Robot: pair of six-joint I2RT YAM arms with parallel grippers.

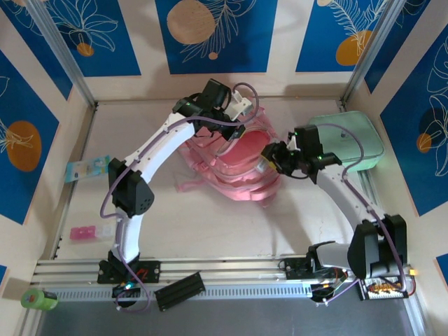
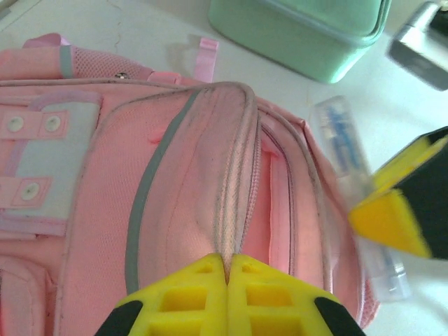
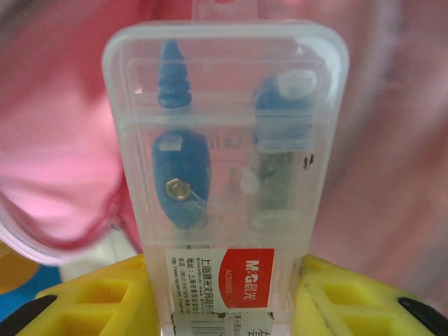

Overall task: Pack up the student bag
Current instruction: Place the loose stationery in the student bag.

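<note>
The pink student bag [image 1: 234, 171] lies in the middle of the table with its main zip gaping. My left gripper [image 2: 228, 269] is shut, pinching the fabric edge of the student bag [image 2: 182, 175] beside the opened zip; from above, this left gripper [image 1: 234, 129] sits at the bag's far side. My right gripper [image 3: 227, 294] is shut on a clear plastic case [image 3: 224, 140] with blue drawing tools inside. It holds the case [image 2: 350, 161] at the bag's right rim, pointed at the pink opening [image 3: 56, 140]. In the top view the right gripper [image 1: 269, 159] meets the bag's right side.
A mint-green rounded case [image 1: 350, 140] stands at the back right, close behind the right arm. A light blue packet [image 1: 87, 168] and a small pink item [image 1: 87, 232] lie at the left. A green roll [image 1: 38, 299] rests by the near left corner.
</note>
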